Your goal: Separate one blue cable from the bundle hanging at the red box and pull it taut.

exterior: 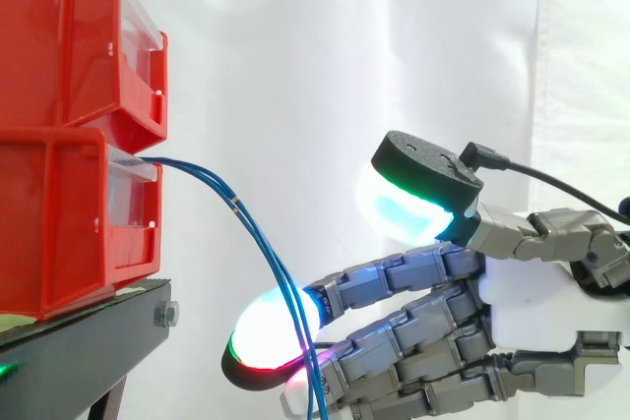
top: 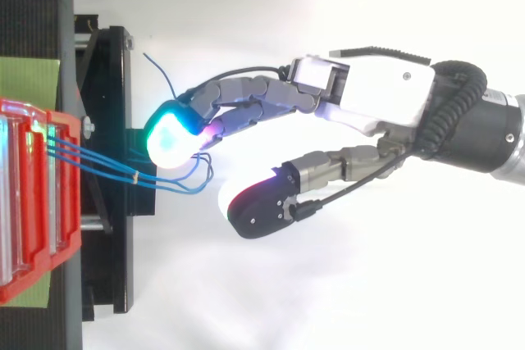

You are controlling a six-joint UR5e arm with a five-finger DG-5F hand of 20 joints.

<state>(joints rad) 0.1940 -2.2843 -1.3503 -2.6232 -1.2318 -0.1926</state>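
Observation:
Several thin blue cables (exterior: 246,218) leave the front of the lower red bin (exterior: 59,223) and arc down to the right. From above, the blue cables (top: 98,165) run from the red bin (top: 33,202) to a loop beside the fingertips. My hand (exterior: 532,292) reaches in from the right with its fingers stretched toward the bundle. The cables cross one glowing fingertip (exterior: 271,336); whether a single cable is parted off I cannot tell. The thumb (exterior: 418,189) stands raised, well apart from the fingers and off the cables. In the top view the hand (top: 377,96) is open.
A second red bin (exterior: 59,36) is stacked on the lower one. Both rest on a black stand (exterior: 89,341), whose edge lies just left of the fingertips. A loose blue cable end (top: 156,67) sticks up near the stand. White curtain behind.

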